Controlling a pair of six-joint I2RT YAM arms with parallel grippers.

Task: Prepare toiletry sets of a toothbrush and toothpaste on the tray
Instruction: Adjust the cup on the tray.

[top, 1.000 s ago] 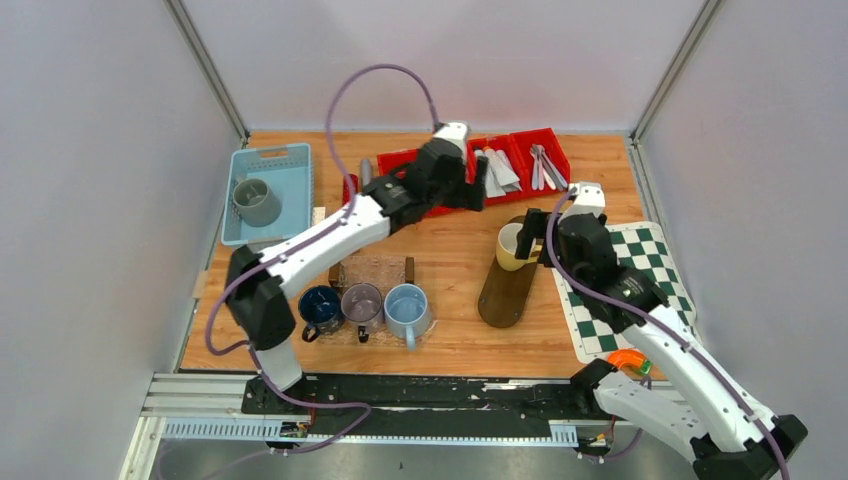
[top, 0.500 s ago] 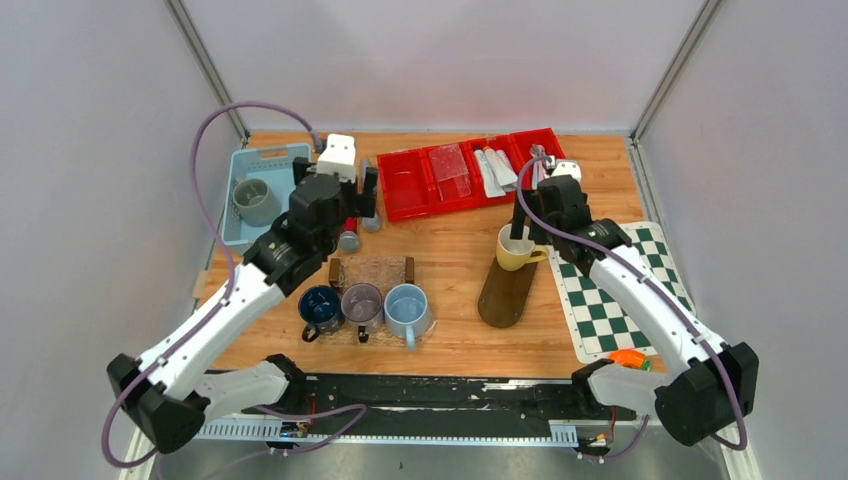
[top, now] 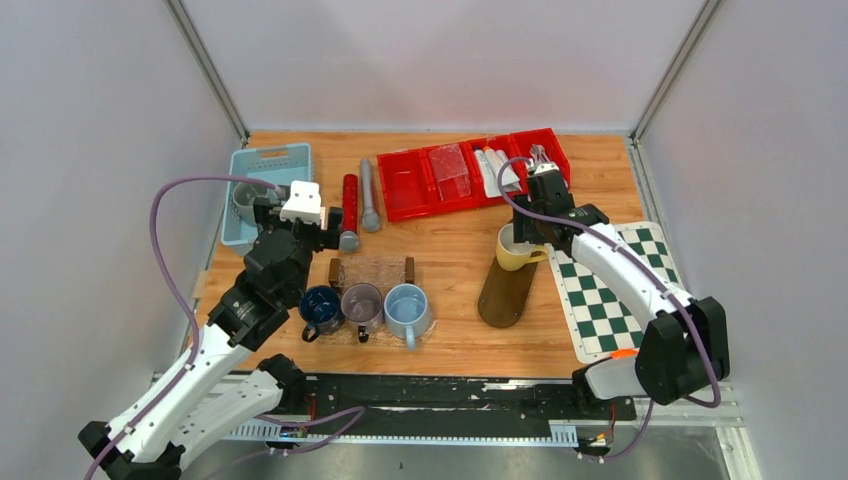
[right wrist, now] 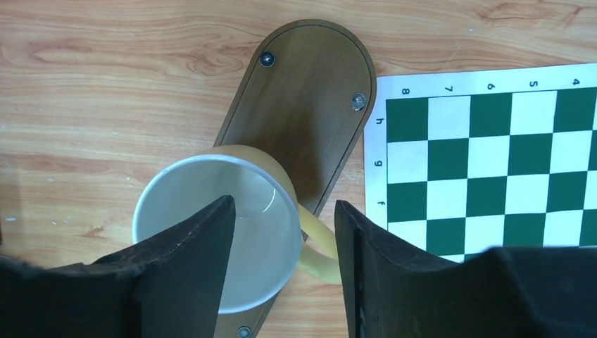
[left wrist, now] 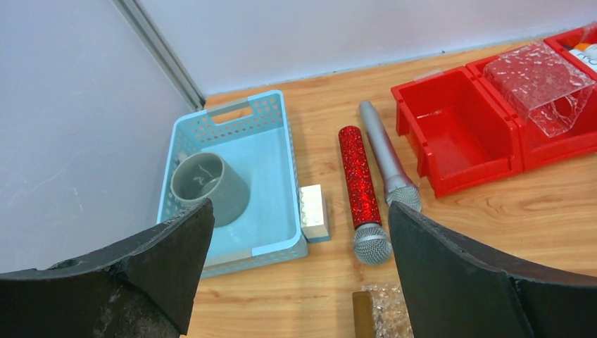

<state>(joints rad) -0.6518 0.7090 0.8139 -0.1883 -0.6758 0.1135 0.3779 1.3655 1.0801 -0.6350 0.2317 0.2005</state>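
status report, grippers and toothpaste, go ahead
Left gripper open, empty. Right gripper open above yellow mug on brown oval wooden tray. White toothpaste tubes in red plastic bin, none on tray. No obstruction seen.

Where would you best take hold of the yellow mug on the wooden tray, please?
From above, pinch the rim wall of the yellow mug, one finger inside, away from the handle: it stands upright, mouth open, handle jutting toward the chessboard mat.
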